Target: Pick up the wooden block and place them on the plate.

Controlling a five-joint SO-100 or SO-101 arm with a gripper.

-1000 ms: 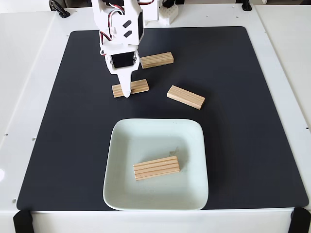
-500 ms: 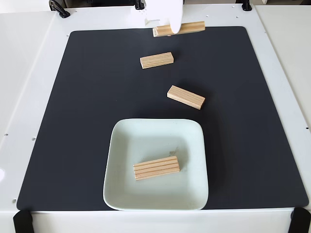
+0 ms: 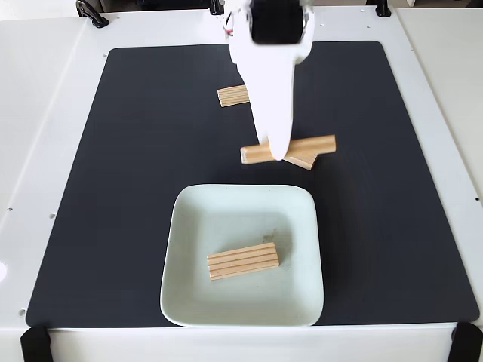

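White tabletop (image 3: 45, 113) is bordering everything in the fixed view, and a big black mat (image 3: 128, 188) is lying on it, leaving a pale margin showing on all four sides. Broad stretches of that mat are sitting bare down the left and right, giving the widest open room. The white arm (image 3: 268, 45) is reaching down from the top edge, tapering toward the mat's middle. Below it the plate (image 3: 189, 226), pale mint and square with rounded corners, is sitting near the mat's lower edge, its bottom rim lying just inside the mat's border. One wooden block (image 3: 243, 261) is lying flat inside the plate, slightly below the centre and tilted a little, with bare dish all around it and clear of every rim. The gripper (image 3: 277, 154) is clamping a second block (image 3: 309, 145) crosswise, held just above the plate's top rim, its ends sticking out to either side of the fingers. A third block (image 3: 303, 161) is peeking out under the held one, mostly hidden; the two are not touching. A fourth block (image 3: 232, 96) is lying higher on the mat, its right end covered by the arm.
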